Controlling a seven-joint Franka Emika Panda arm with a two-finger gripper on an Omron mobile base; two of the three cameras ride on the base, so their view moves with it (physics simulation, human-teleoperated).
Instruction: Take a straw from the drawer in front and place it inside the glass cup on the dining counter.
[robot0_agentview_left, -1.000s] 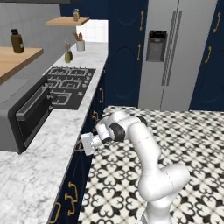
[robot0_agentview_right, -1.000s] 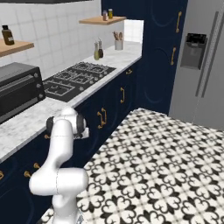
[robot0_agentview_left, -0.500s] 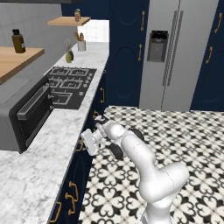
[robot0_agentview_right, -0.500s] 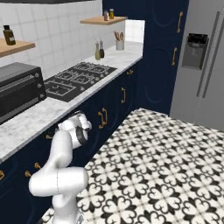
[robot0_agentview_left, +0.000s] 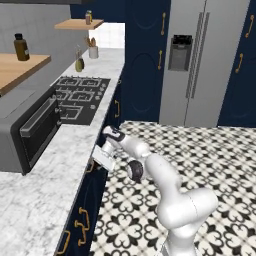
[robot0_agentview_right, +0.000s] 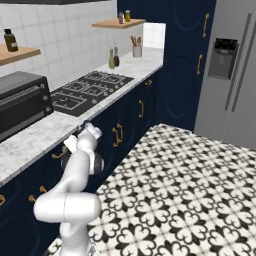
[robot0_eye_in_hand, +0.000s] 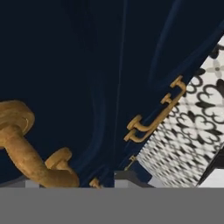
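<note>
One robot arm reaches toward the navy cabinet fronts under the marbled worktop (robot0_agentview_left: 45, 200).
Its gripper (robot0_agentview_left: 102, 154) hangs just beside the counter edge, a gold handle (robot0_eye_in_hand: 26, 153) looming close in the hand view; whether the claw is apart cannot be told. The drawer front (robot0_eye_in_hand: 78, 65) is shut.

I see the toaster oven (robot0_agentview_left: 30, 132) on the bench (robot0_agentview_left: 45, 195), the hob (robot0_agentview_left: 80, 97) behind it, and the fridge (robot0_agentview_left: 202, 60) across the floor (robot0_agentview_left: 220, 160), right.
</note>
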